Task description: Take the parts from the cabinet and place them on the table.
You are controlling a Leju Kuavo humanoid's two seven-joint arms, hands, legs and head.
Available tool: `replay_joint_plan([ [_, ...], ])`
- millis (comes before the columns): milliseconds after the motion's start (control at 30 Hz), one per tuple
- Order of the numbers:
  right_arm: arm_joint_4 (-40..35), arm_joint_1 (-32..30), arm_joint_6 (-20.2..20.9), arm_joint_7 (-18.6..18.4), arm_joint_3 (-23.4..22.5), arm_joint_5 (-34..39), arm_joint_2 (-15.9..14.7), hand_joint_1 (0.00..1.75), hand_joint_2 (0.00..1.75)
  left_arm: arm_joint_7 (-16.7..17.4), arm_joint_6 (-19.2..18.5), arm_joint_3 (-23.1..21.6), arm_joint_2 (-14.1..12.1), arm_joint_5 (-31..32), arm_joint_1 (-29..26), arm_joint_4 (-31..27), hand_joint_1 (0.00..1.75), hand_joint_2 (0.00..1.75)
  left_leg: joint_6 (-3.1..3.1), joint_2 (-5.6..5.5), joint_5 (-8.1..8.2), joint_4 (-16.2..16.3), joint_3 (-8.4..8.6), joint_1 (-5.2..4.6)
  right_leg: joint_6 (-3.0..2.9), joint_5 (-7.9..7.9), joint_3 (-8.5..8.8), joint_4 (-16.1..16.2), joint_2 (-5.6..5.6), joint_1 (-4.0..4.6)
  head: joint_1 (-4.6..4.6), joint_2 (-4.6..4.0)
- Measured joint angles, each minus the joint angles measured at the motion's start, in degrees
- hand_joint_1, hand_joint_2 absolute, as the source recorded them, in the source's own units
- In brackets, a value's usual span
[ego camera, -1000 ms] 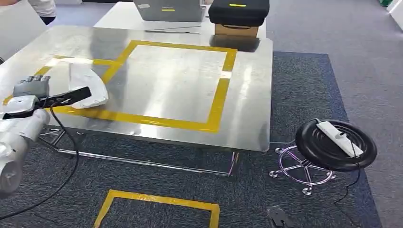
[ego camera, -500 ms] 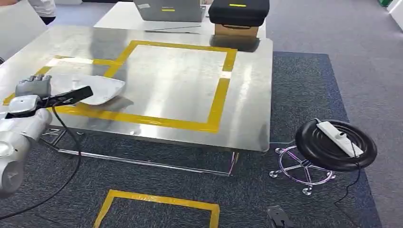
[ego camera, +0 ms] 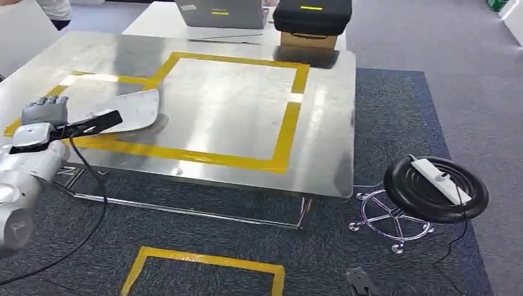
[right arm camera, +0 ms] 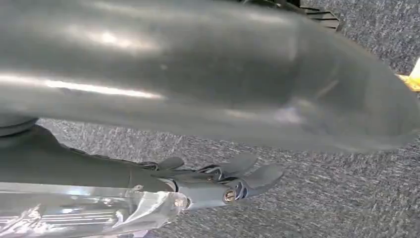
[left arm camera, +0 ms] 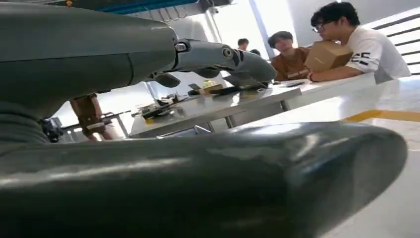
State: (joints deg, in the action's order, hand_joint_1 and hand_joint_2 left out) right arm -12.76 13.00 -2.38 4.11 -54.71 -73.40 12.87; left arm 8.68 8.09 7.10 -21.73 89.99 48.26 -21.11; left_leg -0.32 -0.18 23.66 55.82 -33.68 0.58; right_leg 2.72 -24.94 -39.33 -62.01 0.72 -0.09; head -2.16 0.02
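Steel table (ego camera: 321,148), part (ego camera: 126,110) near left edge

Left hand (ego camera: 44,112) in head view: only the grey knuckle backs show, fingertips hidden behind them, so contact with the curved white shell-like part (ego camera: 126,111) cannot be told. Left wrist view: thick grey thumb (left arm camera: 198,178) blurred, covering the table below it. Right wrist view: clear crinkled plastic wrap (right arm camera: 84,210) cut by the frame edge, contents illegible.
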Motion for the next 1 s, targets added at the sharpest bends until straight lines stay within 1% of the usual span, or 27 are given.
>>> replay_joint_plan([
  [67,0.00,-0.04,0.00,0.00,0.00,0.00,0.00,0.00,0.00,0.00,-0.07,-0.02,0.18,0.00,0.01,0.00,0.00,0.00,0.00,0.13,-0.01,0.00,-0.06,0.05,0.43,-4.52,-3.78,-9.27,-0.13,-0.32,-0.09,0.00],
  [100,0.00,-0.11,0.00,0.00,0.00,0.02,0.00,0.00,0.00,0.00,-0.15,-0.02,0.33,0.00,0.00,0.00,0.00,0.00,-0.03,0.16,-0.02,0.02,-0.10,0.09,0.58,-5.89,-5.33,-13.09,-0.15,-0.43,-0.07,0.00],
  [133,0.00,-0.17,0.00,0.00,0.00,0.02,0.00,0.00,0.00,0.00,-0.20,-0.04,0.46,0.00,-0.02,0.02,0.00,0.00,-0.10,0.22,-0.06,0.02,-0.11,0.16,0.73,-5.77,-5.63,-14.19,-0.15,-0.53,-0.11,0.00],
  [167,0.00,-0.18,0.00,0.00,0.00,0.02,0.00,0.00,0.00,-0.02,-0.22,-0.07,0.52,0.00,-0.01,0.00,0.00,0.00,-0.21,0.23,-0.11,0.03,-0.13,0.25,0.78,-4.57,-4.62,-12.68,-0.17,-0.58,-0.07,0.00],
  [200,0.00,-0.14,0.00,0.00,0.00,0.02,0.00,0.00,0.00,-0.02,-0.22,-0.07,0.57,0.00,0.02,0.00,0.00,0.00,-0.49,0.23,-0.15,0.04,-0.13,0.40,0.83,-2.50,-2.40,-8.85,-0.19,-0.67,-0.09,0.00],
  [233,0.00,-0.10,0.00,0.00,0.00,0.02,0.00,0.00,0.00,0.00,-0.22,-0.07,0.59,0.00,0.06,0.00,0.00,0.00,-0.75,0.23,-0.16,0.07,-0.12,0.58,0.95,-0.40,0.56,-3.75,-0.29,-0.82,-0.09,0.00],
  [267,0.00,-0.05,0.00,0.00,0.00,0.02,0.00,0.00,0.00,0.00,-0.22,-0.07,0.59,0.00,0.18,0.00,0.00,0.00,-1.17,0.23,-0.13,0.20,-0.14,0.68,1.13,0.79,3.55,1.20,-0.47,-1.03,-0.07,0.00],
  [300,0.00,0.11,0.02,0.00,0.00,0.02,0.00,0.00,0.00,0.00,-0.22,-0.07,0.50,0.00,0.35,0.00,0.00,0.00,-1.72,0.18,-0.22,0.27,-0.51,0.54,0.86,-0.14,4.93,2.78,-0.17,-0.55,0.00,0.00],
  [333,0.00,0.09,0.00,0.02,0.00,0.02,0.00,0.00,0.00,0.00,-0.22,-0.09,0.48,0.00,0.50,0.00,0.00,0.00,-2.16,0.15,-0.44,0.28,-0.54,0.58,-0.02,0.56,4.49,2.64,0.11,-0.46,-0.33,0.00],
  [367,0.00,0.11,0.00,0.02,0.00,0.02,0.00,0.00,0.00,0.00,-0.22,-0.09,0.57,0.00,0.51,0.00,0.00,0.00,-2.49,0.09,-0.67,0.36,-0.63,0.74,-0.28,0.42,4.24,2.77,0.10,-0.35,-0.22,0.00],
  [433,0.00,0.12,0.00,0.02,-0.02,0.02,-0.02,0.00,0.00,0.00,-0.26,-0.09,0.55,0.00,0.42,0.00,0.00,0.00,-3.41,0.11,-1.16,0.00,-0.74,1.09,-1.42,0.96,3.85,2.93,0.19,-0.03,-0.44,0.00],
  [467,0.00,0.19,0.00,0.02,-0.02,0.02,0.00,0.00,0.00,0.00,-0.26,-0.09,0.55,0.00,0.40,0.00,0.00,0.00,-3.52,0.13,-0.18,0.45,-1.11,1.32,-2.10,1.46,3.80,3.37,0.14,-0.29,-0.48,0.00],
  [500,-0.02,0.29,-0.02,0.02,-0.02,0.02,-0.02,0.00,0.00,0.00,-0.31,-0.09,0.52,0.00,0.45,0.00,0.00,0.00,-3.42,0.13,2.22,2.53,-2.03,1.20,-2.79,1.90,3.43,3.52,0.14,-0.24,-0.52,0.00],
  [533,-0.02,0.36,-0.04,0.04,-0.02,0.04,-0.02,0.00,0.00,0.00,-0.33,-0.09,0.52,0.00,0.54,0.00,0.00,0.00,-3.39,0.11,5.03,6.43,-3.52,1.06,-3.11,2.29,3.00,3.52,0.14,-0.19,-0.81,0.00],
  [567,-0.02,0.39,-0.04,0.04,-0.02,0.04,-0.02,0.00,0.00,-0.02,-0.33,-0.09,0.52,0.00,0.53,0.00,0.00,0.00,-3.47,0.11,7.83,11.57,-5.45,1.01,-3.28,2.67,2.49,3.52,0.13,-0.08,-1.00,0.00],
  [600,-0.02,0.37,-0.04,0.04,-0.02,0.04,-0.02,0.00,0.00,0.00,-0.37,-0.11,0.57,0.00,0.42,0.02,0.00,0.00,-3.53,0.11,9.87,16.11,-7.07,1.00,-3.29,3.07,1.93,3.52,0.14,-0.01,-1.01,0.00],
  [633,-0.02,0.37,-0.04,0.04,-0.02,0.02,-0.02,0.00,0.00,0.00,-0.39,-0.13,0.59,0.00,0.25,0.02,0.00,0.00,-3.53,0.11,10.48,18.35,-7.65,1.00,-3.26,3.54,1.34,3.52,0.14,0.03,-1.03,0.00],
  [667,-0.02,0.38,-0.07,0.04,-0.02,0.04,-0.02,0.00,0.00,0.00,-0.42,-0.13,0.63,0.00,0.23,0.07,0.00,0.00,-3.55,0.12,9.61,17.77,-6.91,1.02,-3.18,4.06,0.68,3.51,0.14,0.03,-1.05,0.00],
  [700,-0.02,0.42,-0.09,0.02,-0.02,0.02,-0.02,0.00,0.00,-0.02,-0.44,-0.13,0.63,0.00,0.28,0.07,0.00,0.00,-3.58,0.12,7.76,15.42,-5.27,1.12,-3.02,4.55,0.04,3.50,0.15,-0.01,-1.12,0.00],
  [733,-0.02,0.46,-0.09,0.02,-0.02,0.02,-0.02,0.00,0.00,-0.02,-0.44,-0.17,0.63,0.00,0.33,0.07,0.00,0.00,-3.71,0.13,5.58,11.30,-2.51,1.28,-2.76,5.08,-0.59,3.48,0.17,-0.11,-1.11,0.00],
  [767,-0.02,0.50,-0.09,0.02,-0.02,0.04,-0.02,0.00,0.00,0.00,-0.44,-0.20,0.66,0.00,0.39,0.07,0.00,0.00,-3.96,0.14,4.31,6.89,0.58,1.48,-2.35,5.53,-1.12,3.38,0.21,-0.21,-1.14,0.00],
  [800,-0.06,0.56,-0.09,0.02,-0.02,0.04,-0.13,0.00,0.00,-0.02,-0.42,-0.22,0.77,0.00,0.52,0.07,0.00,0.00,-4.27,0.11,4.72,3.23,3.76,1.69,-1.89,5.90,-1.66,3.13,0.34,0.02,-1.37,0.00],
  [833,-0.07,0.67,-0.09,0.04,-0.02,0.04,-0.15,0.00,0.00,-0.02,-0.41,-0.26,0.87,0.00,0.57,0.07,0.00,0.00,-3.64,-0.56,5.16,1.65,4.14,1.36,-1.53,6.25,-2.06,2.93,0.37,0.16,-1.57,0.00],
  [867,-0.07,0.73,-0.13,0.04,-0.02,0.04,-0.15,0.00,0.00,-0.02,-0.44,-0.28,0.90,0.00,0.45,0.07,0.00,0.00,-3.46,-0.39,5.07,1.68,3.67,1.38,-1.20,6.85,-2.12,2.89,0.39,0.34,-1.29,0.00],
  [900,-0.07,0.67,-0.15,0.07,-0.02,0.07,-0.15,0.00,0.00,0.00,-0.46,-0.28,0.98,0.00,0.45,0.07,0.00,0.00,-3.01,-0.42,4.85,2.04,3.30,1.13,-1.17,7.48,-2.14,3.25,0.47,0.19,-1.36,0.02],
  [967,-0.07,0.36,-0.13,0.07,-0.02,0.09,-0.15,0.00,0.00,0.00,-0.48,-0.29,1.27,0.00,0.70,0.09,0.00,0.00,-1.65,-0.17,3.96,2.15,2.34,1.23,-0.67,7.94,-2.61,3.39,0.35,-0.16,-1.09,0.00],
  [1000,-0.07,0.29,-0.07,-0.02,-0.02,0.07,-0.15,0.00,0.00,0.00,-0.52,-0.31,1.40,0.00,0.77,0.09,0.00,0.00,-1.12,-0.16,3.32,2.15,1.75,1.11,-0.46,5.24,-3.48,1.94,-0.12,-0.15,-0.96,0.02],
])
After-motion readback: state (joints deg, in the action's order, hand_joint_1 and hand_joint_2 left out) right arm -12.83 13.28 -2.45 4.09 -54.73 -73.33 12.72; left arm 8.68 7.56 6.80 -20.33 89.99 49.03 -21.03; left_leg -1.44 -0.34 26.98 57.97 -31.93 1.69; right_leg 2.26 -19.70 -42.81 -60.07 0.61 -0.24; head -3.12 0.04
